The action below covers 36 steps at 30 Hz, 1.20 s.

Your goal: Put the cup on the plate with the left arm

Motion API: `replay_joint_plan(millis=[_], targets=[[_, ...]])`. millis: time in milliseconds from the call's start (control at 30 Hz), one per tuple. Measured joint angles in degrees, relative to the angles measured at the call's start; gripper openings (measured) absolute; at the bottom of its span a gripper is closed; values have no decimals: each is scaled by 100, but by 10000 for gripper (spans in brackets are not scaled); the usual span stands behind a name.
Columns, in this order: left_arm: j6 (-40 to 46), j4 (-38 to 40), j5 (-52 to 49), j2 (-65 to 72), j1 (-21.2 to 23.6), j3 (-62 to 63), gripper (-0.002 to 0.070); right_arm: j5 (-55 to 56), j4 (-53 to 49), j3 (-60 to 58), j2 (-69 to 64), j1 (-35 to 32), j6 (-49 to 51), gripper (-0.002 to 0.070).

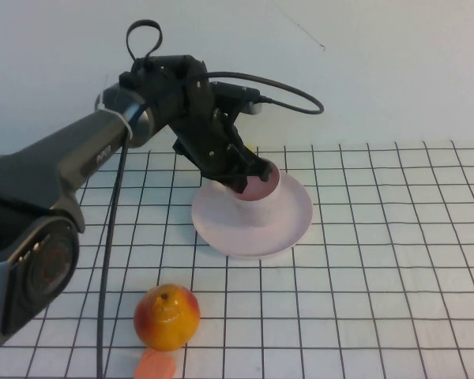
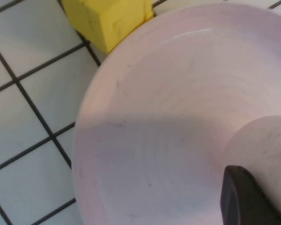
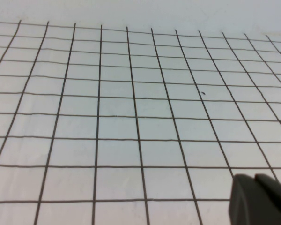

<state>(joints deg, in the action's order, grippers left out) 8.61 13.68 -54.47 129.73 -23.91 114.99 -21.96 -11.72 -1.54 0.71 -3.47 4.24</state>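
From my seat the biggest thing in view is the white counter ruled with a black grid (image 1: 395,260), and over its far-left part reaches the black and grey left arm (image 1: 87,154), cable looping behind it. Next in size is the round pale pink shallow plastic plate (image 1: 253,217), sitting towards the far edge, about midway across. On the plate's far side stands the small pale pink plastic cup (image 1: 259,189), upright, its base apparently down on the plate, and the left gripper (image 1: 249,175) is clamped across its rim — one dark fingertip (image 2: 246,197) shows against the cup wall in the left wrist view. I judge the cup light and stiff but smooth, so it could slip or tip if pinched unevenly; holding it at the rim, as now, looks sound, and letting go should be done gently so the empty tumbler does not topple. Nearer the front-left corner sits a round yellow-red fruit (image 1: 167,316), and just in front of it a small orange disc (image 1: 155,365). A yellow block (image 2: 110,18) lies just beside the plate's far rim. The right gripper (image 3: 262,199) hangs over bare grid — its fingers are shut on nothing.
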Motion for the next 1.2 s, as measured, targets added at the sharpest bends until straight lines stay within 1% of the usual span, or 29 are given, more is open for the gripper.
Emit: replay_joint_plan(millis=[133, 167, 200, 233, 300, 333, 400, 433, 500, 567, 600, 667, 800, 833, 867, 900, 967, 1067, 1200], targets=[[-225, -255, -283, 376, -30, 416, 24, 0, 0, 0, 0, 0, 0, -2], [-243, -264, -363, 429, -30, 524, 39, 0, 0, 0, 0, 0, 0, -2], [-205, -267, -429, 460, -30, 602, 72, 0, 0, 0, 0, 0, 0, -2], [-158, -267, -504, 492, -30, 690, 129, 0, 0, 0, 0, 0, 0, -2], [-69, -303, -639, 531, -30, 840, 279, 0, 0, 0, 0, 0, 0, -2], [-46, -367, -734, 547, -35, 947, 375, 0, 0, 0, 0, 0, 0, -2], [-81, -625, -973, 571, -35, 1261, 522, 0, 0, 0, 0, 0, 0, -2], [-143, -854, -1122, 580, -35, 1488, 574, 0, 0, 0, 0, 0, 0, -2], [-266, -1402, -1363, 548, -35, 1894, 608, 0, 0, 0, 0, 0, 0, -2], [-430, -1808, -1457, 366, -24, 2089, 574, 0, 0, 0, 0, 0, 0, -2], [-479, -1936, -1488, 177, 8, 2120, 534, 0, 0, 0, 0, 0, 0, -2], [-516, -2000, -1535, -171, 99, 2141, 434, 0, 0, 0, 0, 0, 0, -2], [-516, -1999, -1664, -1021, 400, 2164, 154, 0, 0, 0, 0, 0, 0, -2], [-516, -1999, -1691, -1242, 485, 2178, 102, 0, 0, 0, 0, 0, 0, -2], [-516, -1999, -1705, -1417, 550, 2177, 66, 0, 0, 0, 0, 0, 0, -2], [-516, -1999, -1721, -1624, 627, 2191, 43, 0, 0, 0, 0, 0, 0, -2], [-506, -1963, -1754, -2023, 745, 2193, 20, 0, 0, 0, 0, 0, 0, -2], [-506, -1942, -1801, -2559, 888, 2202, 6, 0, 0, 0, 0, 0, 0, -2], [-506, -1903, -1840, -3187, 902, 2202, 3, 0, 0, 0, 0, 0, 0, -2]])
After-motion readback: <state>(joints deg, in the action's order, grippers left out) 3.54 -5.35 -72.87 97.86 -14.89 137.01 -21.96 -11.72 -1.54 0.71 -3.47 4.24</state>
